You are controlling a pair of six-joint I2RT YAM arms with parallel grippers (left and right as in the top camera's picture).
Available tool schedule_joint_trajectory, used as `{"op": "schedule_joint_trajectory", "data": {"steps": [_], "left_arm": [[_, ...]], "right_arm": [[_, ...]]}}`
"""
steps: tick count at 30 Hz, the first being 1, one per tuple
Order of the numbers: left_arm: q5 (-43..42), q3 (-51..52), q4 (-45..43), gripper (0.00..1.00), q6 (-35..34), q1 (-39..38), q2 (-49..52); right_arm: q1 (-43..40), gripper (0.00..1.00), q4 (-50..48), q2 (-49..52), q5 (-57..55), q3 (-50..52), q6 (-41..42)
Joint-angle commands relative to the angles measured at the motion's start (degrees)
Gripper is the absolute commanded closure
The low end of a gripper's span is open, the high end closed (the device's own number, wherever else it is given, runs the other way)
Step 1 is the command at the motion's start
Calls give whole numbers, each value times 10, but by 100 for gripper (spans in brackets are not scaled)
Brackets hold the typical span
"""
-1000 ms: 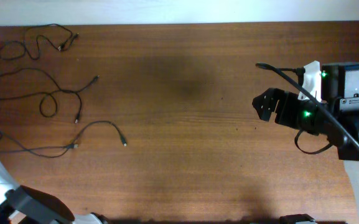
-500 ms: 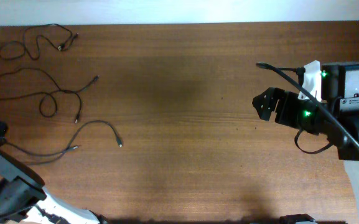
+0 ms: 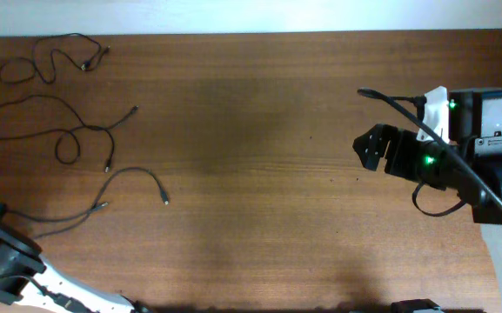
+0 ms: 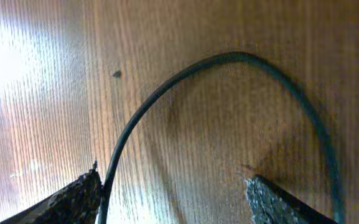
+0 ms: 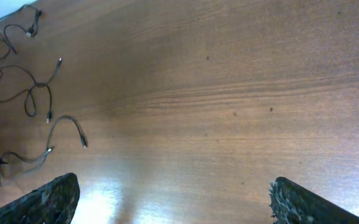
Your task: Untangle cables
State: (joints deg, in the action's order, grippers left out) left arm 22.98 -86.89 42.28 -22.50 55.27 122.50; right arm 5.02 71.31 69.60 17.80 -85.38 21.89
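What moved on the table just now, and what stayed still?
The left arm pulled back toward the table's near-left corner, and the nearest cable slid a little that way with it. The top cable, the middle cable and the right arm stayed put.

cables [image 3: 133,171]: 3 | arms [image 3: 433,161]: 2 | table [image 3: 259,183]: 1

The wooden table [image 3: 259,174] is dark brown, its grain running side to side. Three thin black cables [image 3: 81,129] lie flat on it at the left end, separate from one another: the corner cable [image 3: 68,36] in loose curls, the middle cable [image 3: 24,99] with one small loop, the front cable [image 3: 137,170] arcing toward the left edge
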Motion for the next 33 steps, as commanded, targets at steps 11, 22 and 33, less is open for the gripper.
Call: {"op": "schedule_joint_trajectory", "data": {"steps": [11, 22, 33], "left_arm": [[-9, -96, 82, 27, 93, 4, 6], [-33, -31, 78, 47, 52, 77, 42], [-181, -49, -39, 97, 183, 79, 41]], "right_arm": [[-3, 2, 9, 2, -5, -3, -5], [-2, 2, 8, 2, -5, -3, -6], [-2, 2, -3, 3, -5, -3, -4]]}}
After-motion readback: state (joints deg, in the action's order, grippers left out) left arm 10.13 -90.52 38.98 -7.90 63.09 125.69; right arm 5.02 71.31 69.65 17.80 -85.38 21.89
